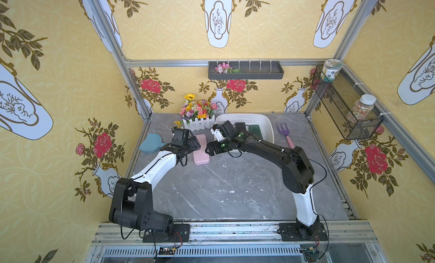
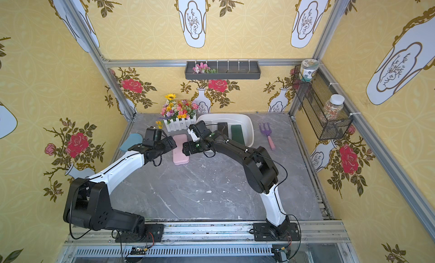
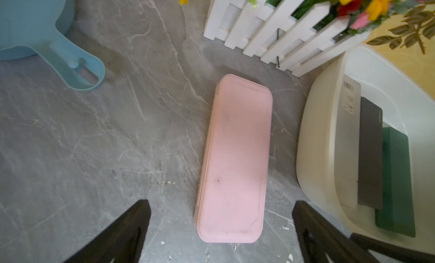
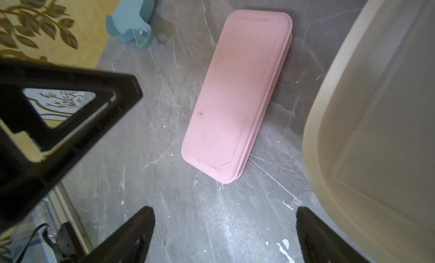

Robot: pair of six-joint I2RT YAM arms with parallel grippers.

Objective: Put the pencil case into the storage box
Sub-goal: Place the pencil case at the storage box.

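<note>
Gaping wide and empty, the left gripper [image 3: 220, 204] hovers over the pink case [image 3: 235, 160] without touching it. The right gripper [image 4: 226, 209], spread just as wide and also holding nothing, hovers at the case's other side. The case lies flat on the table [image 1: 223, 186] just beside the box [image 3: 315, 137], outside it, while a black case [image 3: 369, 151] and a green case [image 3: 395, 179] lie in the box; a flower fence [image 3: 270, 33] stands behind, a blue scoop [image 3: 35, 26] lies to the left and a purple rake [image 1: 283, 132] lies right of the box.
</note>
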